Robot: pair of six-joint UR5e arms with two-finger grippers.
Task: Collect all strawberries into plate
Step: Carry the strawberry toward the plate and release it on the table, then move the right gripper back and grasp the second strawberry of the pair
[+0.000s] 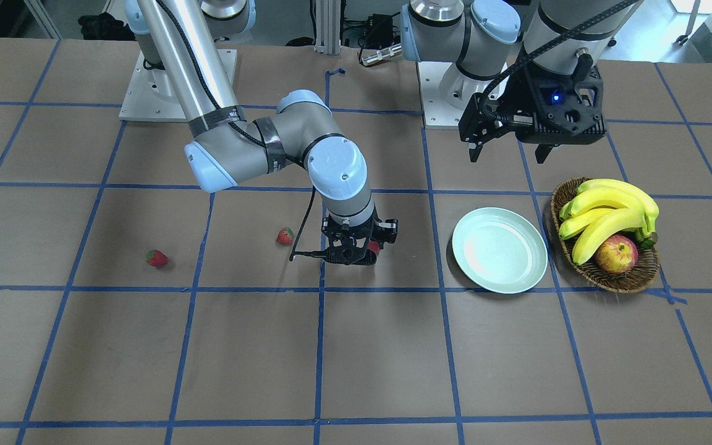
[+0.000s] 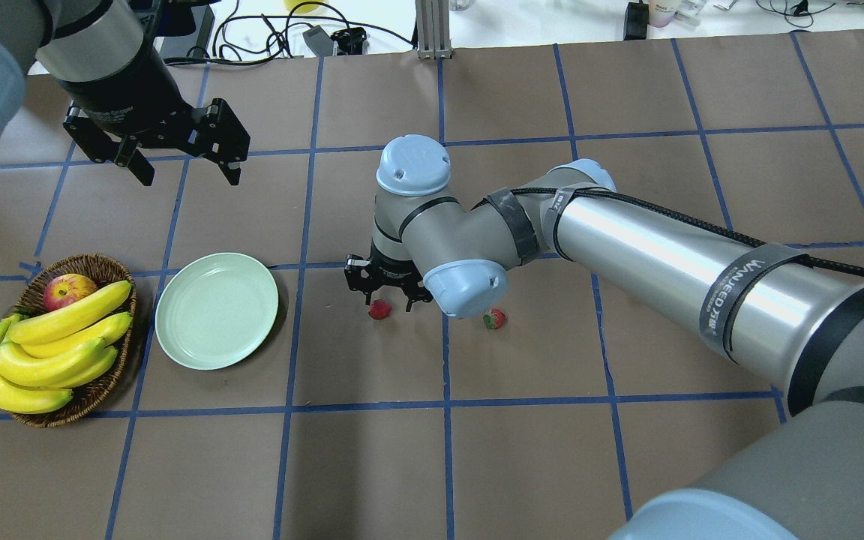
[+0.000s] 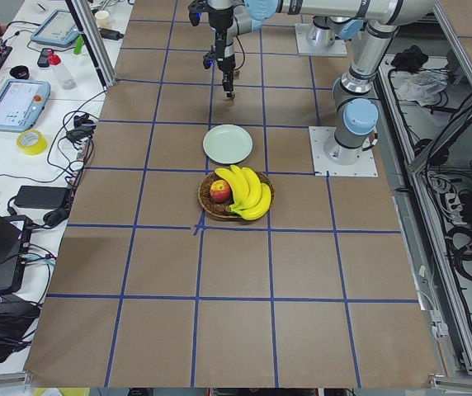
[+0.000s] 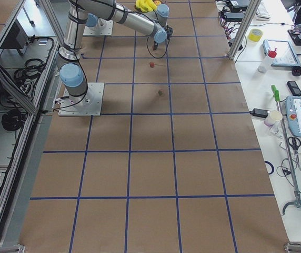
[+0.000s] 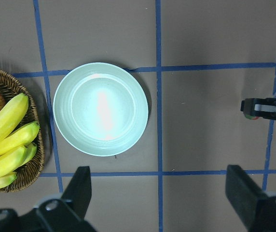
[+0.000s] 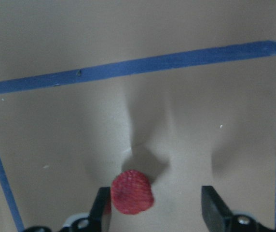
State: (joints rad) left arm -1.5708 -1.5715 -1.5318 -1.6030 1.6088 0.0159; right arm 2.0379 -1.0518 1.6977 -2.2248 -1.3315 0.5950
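My right gripper [image 2: 387, 296] is low over the table, open, and its fingers [image 6: 213, 212] straddle one red strawberry [image 6: 131, 198]. That strawberry lies on the table close to one finger and also shows in the overhead view [image 2: 379, 309]. A second strawberry [image 1: 285, 235] lies just beside that arm, and a third [image 1: 157, 258] lies farther out on the same side. The pale mint plate [image 1: 499, 249] is empty; in the overhead view its rim [image 2: 216, 310] is left of the right gripper. My left gripper [image 1: 507, 151] is open and empty, raised behind the plate.
A brown wicker basket [image 1: 603, 279] with bananas [image 1: 609, 213] and a red-yellow apple [image 1: 615, 254] stands right next to the plate, on the side away from the strawberries. The right arm's elbow [image 2: 469, 247] hangs over the table's middle.
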